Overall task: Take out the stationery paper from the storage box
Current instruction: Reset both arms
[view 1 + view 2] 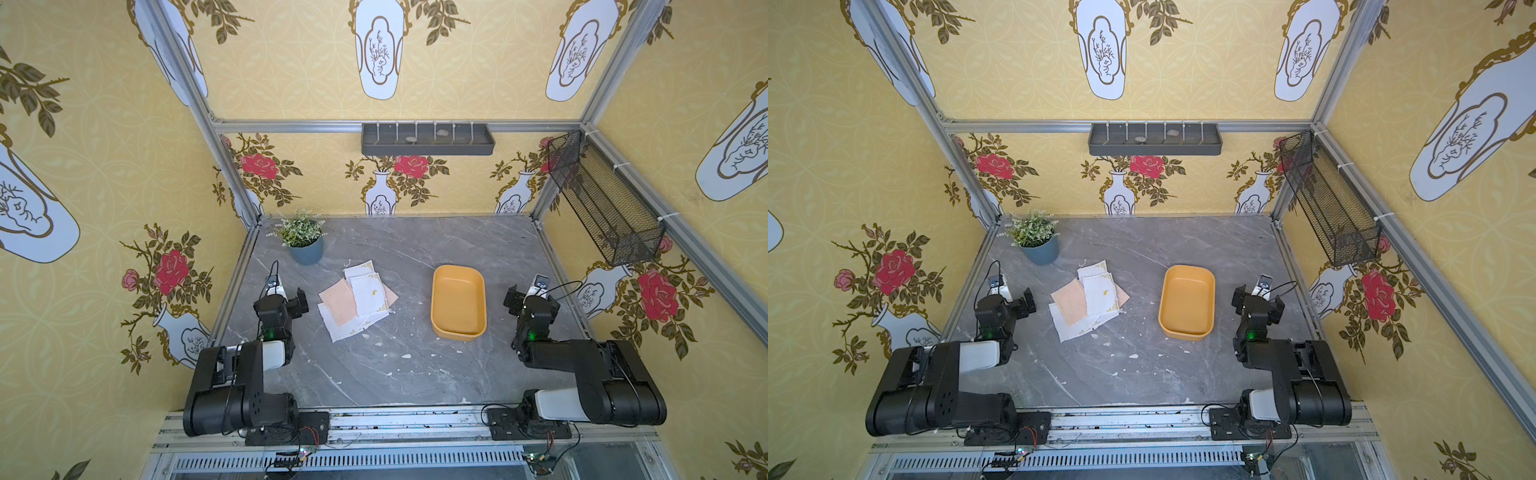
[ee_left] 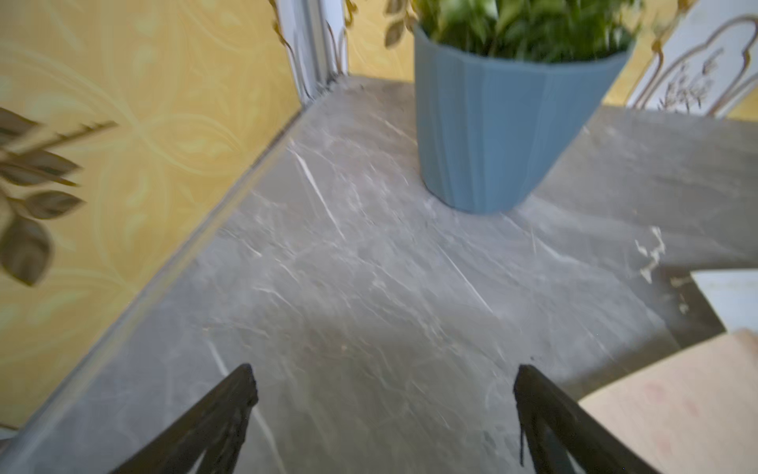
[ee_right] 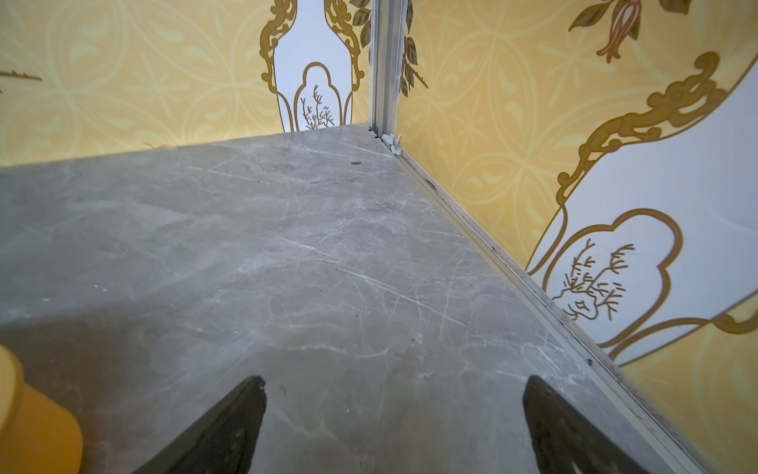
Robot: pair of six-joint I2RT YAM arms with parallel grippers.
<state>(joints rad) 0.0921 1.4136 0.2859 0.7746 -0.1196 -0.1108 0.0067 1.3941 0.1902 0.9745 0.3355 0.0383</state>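
The stationery paper (image 1: pixel 357 301) lay in a loose, overlapping pile on the grey marble-patterned bench (image 1: pixel 415 365). It was outside the mustard-yellow storage box (image 1: pixel 457 307), which stood well apart to its right with its bare floor showing in both top views. White sheets with gold corner ornaments were mixed with pale peach ones, several skewed across the others. The left tool (image 2: pixel 383 390) stood near the pile's left edge with its jaws spread wide. Its wrist view showed bare bench between the fingers, a corner of the pile close to one finger and a blue potted plant (image 2: pixel 488 123) ahead in the far left corner. The right tool (image 3: pixel 396 394) was likewise spread wide, near the box's right side and clear of it. Bare bench lay between its fingers, and only a corner of the box showed at the edge of its wrist view. A dark grey wall shelf (image 1: pixel 428 141) hung on the back wall and a black mesh basket (image 1: pixel 598 199) on the right wall
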